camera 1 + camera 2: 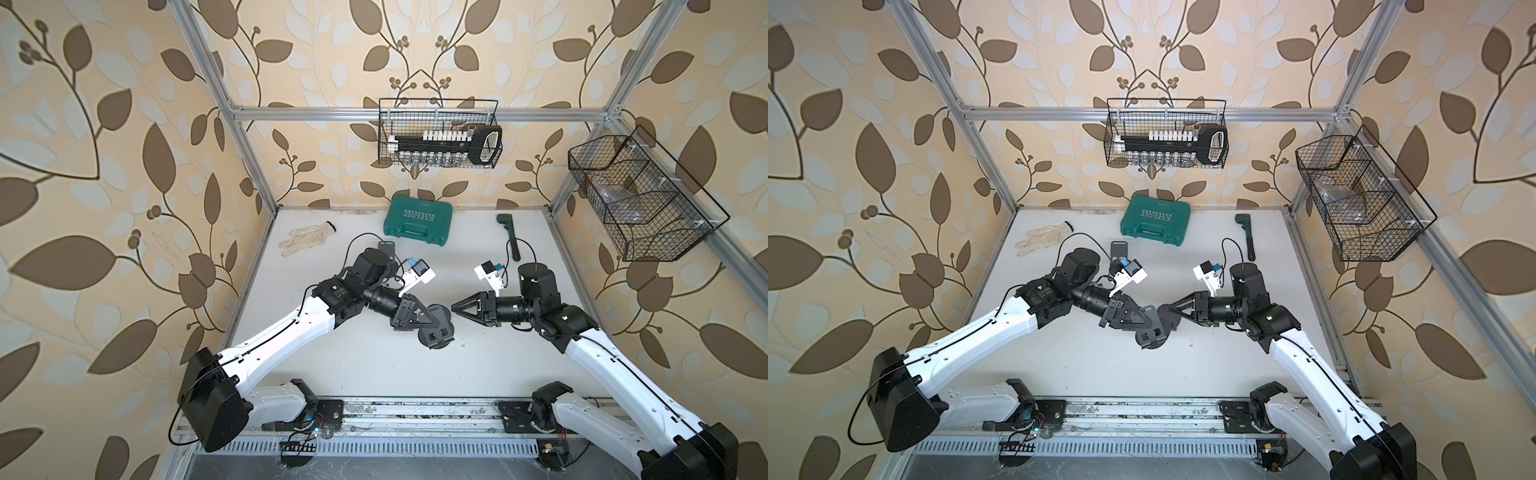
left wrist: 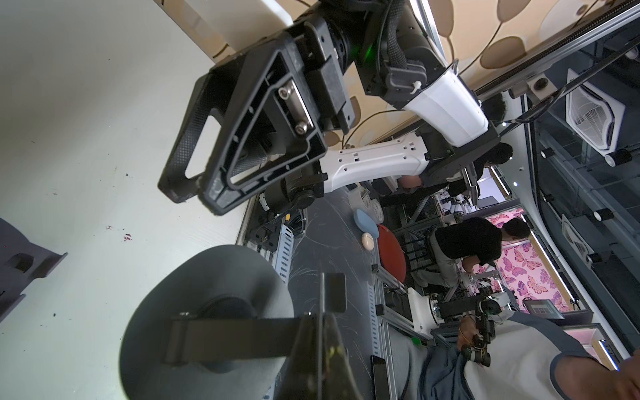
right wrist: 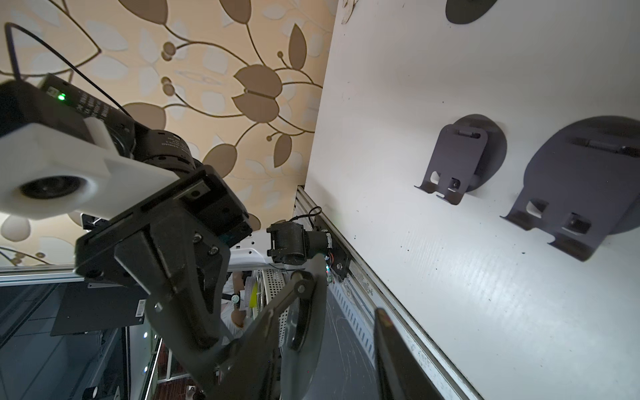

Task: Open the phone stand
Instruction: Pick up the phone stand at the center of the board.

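**Phone Stand Held in Left Pincer; Right Pincer Empty**

1. Table (image 1: 374,365): white work surface. Both arms reach in from the front edge and meet near its middle.
2. Left arm (image 1: 282,328) and right arm (image 1: 602,357): their wrists point toward each other.
3. Green case (image 1: 415,222): closed, at the rear edge, well apart from both pincers.
4. Left pincer (image 1: 434,322): clenched on the phone stand (image 2: 207,287). It grips the end of the flat arm (image 2: 235,336), which lies across the round base (image 3: 304,329). The stand appears to be lifted clear of the table, though the top views do not confirm this.
5. Right pincer (image 1: 457,311): jaws partly apart, nothing between them. The tip points at the rim of the round base. The left wrist view shows it near the rim but not touching.
6. Stand location: between the two pincer tips, at the end of the left pincer and just in front of the right one.
7. Second stand (image 3: 571,173) and third stand (image 3: 457,156): both lie folded flat on the table, and neither is gripped.
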`<state>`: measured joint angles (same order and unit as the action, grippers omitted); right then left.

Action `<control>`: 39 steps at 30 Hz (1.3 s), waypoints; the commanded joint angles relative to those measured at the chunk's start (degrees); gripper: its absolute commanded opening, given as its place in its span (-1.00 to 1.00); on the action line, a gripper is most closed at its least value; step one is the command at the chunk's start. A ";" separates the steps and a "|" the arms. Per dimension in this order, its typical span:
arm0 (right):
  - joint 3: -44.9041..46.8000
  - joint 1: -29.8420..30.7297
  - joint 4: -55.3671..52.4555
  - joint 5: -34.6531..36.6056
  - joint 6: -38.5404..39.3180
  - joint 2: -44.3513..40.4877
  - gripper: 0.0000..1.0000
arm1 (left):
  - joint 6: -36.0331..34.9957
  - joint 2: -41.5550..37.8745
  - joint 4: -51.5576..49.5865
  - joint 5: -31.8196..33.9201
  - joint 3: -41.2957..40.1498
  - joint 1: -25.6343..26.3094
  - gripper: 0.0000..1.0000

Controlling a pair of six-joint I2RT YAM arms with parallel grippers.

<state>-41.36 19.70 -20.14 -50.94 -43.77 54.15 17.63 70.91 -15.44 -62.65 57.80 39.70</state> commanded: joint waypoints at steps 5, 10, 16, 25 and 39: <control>1.92 -0.02 1.03 -3.35 1.70 2.25 -0.28 | -3.18 -0.01 -0.94 -2.46 3.61 -0.15 -1.00; 0.90 1.32 0.95 -3.29 2.74 4.07 -0.29 | -3.48 0.14 -1.43 -2.58 3.76 -0.15 -1.00; -0.06 5.16 2.50 -1.96 3.16 6.91 -0.31 | -4.92 1.19 -3.78 -3.02 4.87 -0.14 -1.00; -0.72 7.79 3.37 -1.92 3.94 9.78 -0.55 | -5.93 1.24 -4.49 -3.17 5.73 -0.15 -1.00; 0.90 15.52 11.89 1.03 0.13 13.59 -1.00 | -10.83 3.97 -7.76 -1.59 10.71 -1.38 -1.00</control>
<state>-41.58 33.17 -10.81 -50.85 -42.61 67.59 10.70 75.11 -31.81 -63.86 63.81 39.24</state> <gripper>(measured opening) 0.048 0.049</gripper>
